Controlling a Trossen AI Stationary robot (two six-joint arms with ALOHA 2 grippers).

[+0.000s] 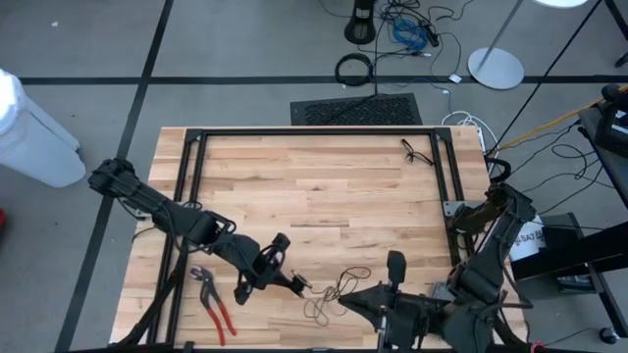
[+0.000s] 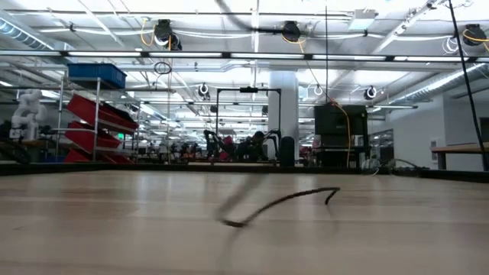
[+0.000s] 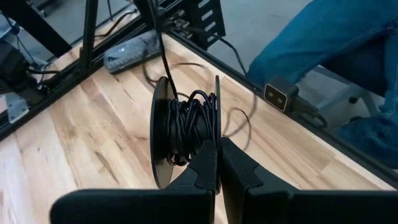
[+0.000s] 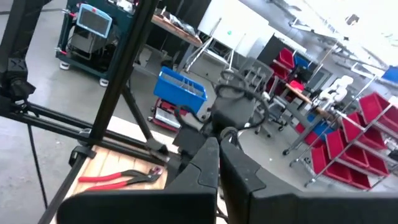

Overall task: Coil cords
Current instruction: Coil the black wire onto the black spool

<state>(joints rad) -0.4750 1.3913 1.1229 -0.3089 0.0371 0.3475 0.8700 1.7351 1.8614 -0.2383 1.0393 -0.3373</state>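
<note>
- Nearest the lens in the left wrist view, the left gripper (image 3: 217,163) has its fingers pressed together against the rim of a flat round spool (image 3: 185,127) standing on edge; whether they pinch that rim or only touch it is hard to tell.
- The desk (image 1: 324,196), pale wood in a black frame, shows whole only in the high view; the low view gives just its surface and one blurred dark strand lying on it.
- The spool carries black cord (image 3: 189,124) wound between its two discs; a strand leaves it and loops loosely along the desk's near edge, toward a person's blue-trousered legs (image 3: 323,37) just beyond.
- From above, that loose cord lies tangled between the two grippers, near the front edge.
- The right gripper (image 4: 219,163) is closed with nothing visible between its fingers, above the front of the desk beside the tangle.
- Red-handled pliers (image 1: 214,299) lie near the front left corner; the right wrist view also catches them.
- A small dark wire piece (image 1: 416,152) at the far right is too small to make out.
</note>
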